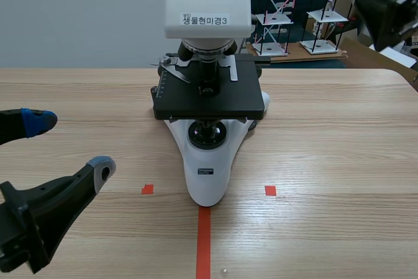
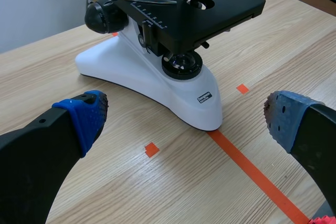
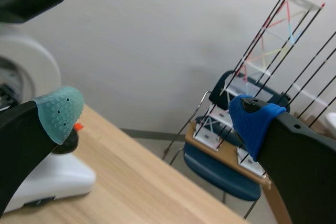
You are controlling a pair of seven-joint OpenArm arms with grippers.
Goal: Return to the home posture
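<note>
Scene view puts the microscope (image 1: pixel 208 161) upright at the middle of the surface (image 1: pixel 326 148), its base meeting the end of the orange-red tape line (image 1: pixel 203 240). The left hand (image 1: pixel 70 144) hangs low over the surface on the robot's side, fingers spread wide and holding nothing, with the base just ahead of it. The right hand (image 3: pixel 156 119) is raised high at the far right (also wide, also empty), the microscope's white body close beside one finger. The risk, I judge, is a sideways sweep on the way home: either hand could clip the microscope and shove or tip it.
</note>
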